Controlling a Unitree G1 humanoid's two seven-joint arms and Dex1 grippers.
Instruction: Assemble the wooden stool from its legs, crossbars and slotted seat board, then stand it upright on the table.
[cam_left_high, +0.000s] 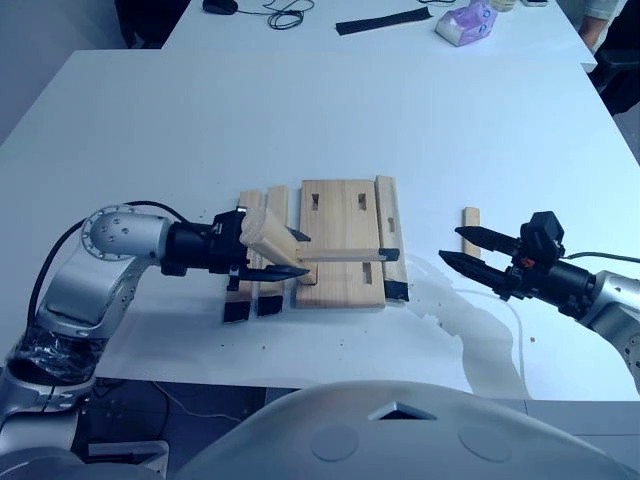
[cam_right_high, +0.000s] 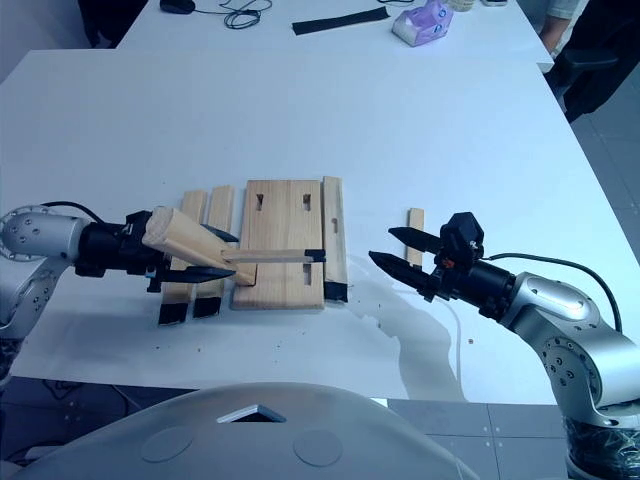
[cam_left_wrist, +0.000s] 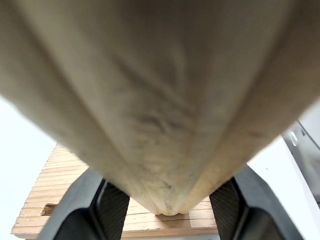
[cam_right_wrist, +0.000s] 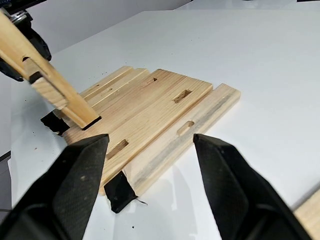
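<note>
The far table (cam_left_high: 250, 38) bears a mouse (cam_left_high: 220, 6), cables (cam_left_high: 287, 14), a black strip (cam_left_high: 383, 21) and a purple pouch (cam_left_high: 466, 24).

Matt, grainy wooden seat board (cam_left_high: 335, 225) on smooth, faintly glossy table (cam_left_high: 300, 110).

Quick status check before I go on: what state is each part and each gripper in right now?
left gripper: shut on the held leg
held leg: standing up from the seat board, lower end at the front-left slot
seat board: lying flat, visible slots empty
two left legs: lying flat, unassembled
right leg: lying flat beside the board
crossbar: lying flat, apart
right gripper: open, empty
</note>
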